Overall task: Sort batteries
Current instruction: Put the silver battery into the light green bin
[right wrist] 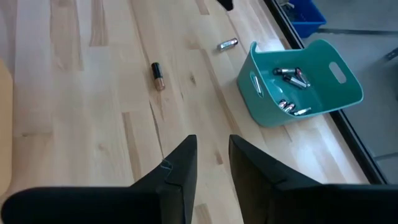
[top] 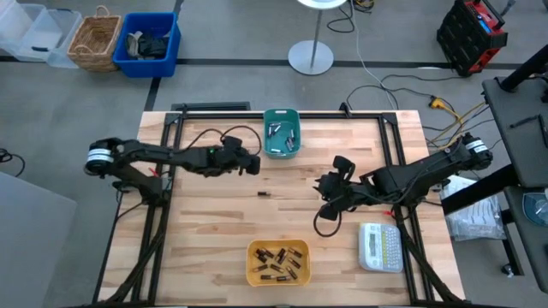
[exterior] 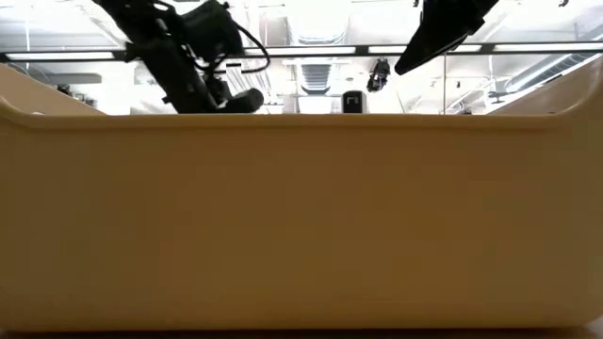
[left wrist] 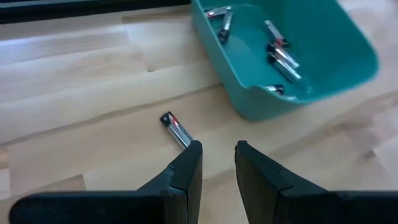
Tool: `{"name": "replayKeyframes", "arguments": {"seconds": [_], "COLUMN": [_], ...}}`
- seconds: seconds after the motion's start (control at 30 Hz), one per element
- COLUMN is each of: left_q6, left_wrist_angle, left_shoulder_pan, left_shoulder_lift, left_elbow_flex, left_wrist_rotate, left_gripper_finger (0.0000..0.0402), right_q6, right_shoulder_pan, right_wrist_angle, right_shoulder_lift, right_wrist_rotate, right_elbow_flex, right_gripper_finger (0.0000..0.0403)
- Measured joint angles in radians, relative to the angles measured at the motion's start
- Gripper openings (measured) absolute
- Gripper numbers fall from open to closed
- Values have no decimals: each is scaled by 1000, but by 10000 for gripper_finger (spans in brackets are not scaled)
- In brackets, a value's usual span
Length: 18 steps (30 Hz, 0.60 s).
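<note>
Batteries occupy four locations: some lie in the teal bin point(top: 281, 133) at the far edge of the table point(top: 205, 231), some lie in the yellow bin point(top: 278, 262) at the near edge, and two lie loose on the wood.

Left side: the left gripper point(top: 251, 163) hovers over the table just beside the teal bin. Its fingers point(left wrist: 186, 167) stand slightly parted and hold nothing. The silver battery point(left wrist: 176, 129) lies on the wood just ahead of them, near the bin's wall. This position suits a pick followed by a short transfer into the teal bin, which already holds silvery cells.

Centre: the dark battery point(top: 264, 194), with a brownish band, lies alone on open wood between the two bins. It likely belongs with the dark cells in the yellow bin.

Right side: the right gripper point(top: 330, 196) hangs over the table right of centre, fingers point(right wrist: 177, 167) slightly apart and empty, well apart from both loose cells. A white label maker point(top: 380, 246) rests near the right front corner, outside the sort.
</note>
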Motion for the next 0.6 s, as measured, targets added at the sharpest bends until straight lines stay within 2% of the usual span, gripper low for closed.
{"name": "replayKeyframes", "arguments": {"seconds": [0.3, 0.6], "left_q6": [-11, -18], "left_wrist_angle": [-208, -204], "left_shoulder_pan": [95, 98], "left_shoulder_lift": [150, 236], "left_elbow_flex": [141, 180], "left_wrist_rotate": [35, 84], "left_gripper_finger": [94, 123], "right_q6": [-1, -13], "right_shoulder_pan": [0, 0], "right_wrist_angle": [-33, -35], "right_shoulder_lift": [0, 0], "right_wrist_rotate": [-1, -1], "right_elbow_flex": [0, -2], "right_gripper_finger": [98, 84]}}
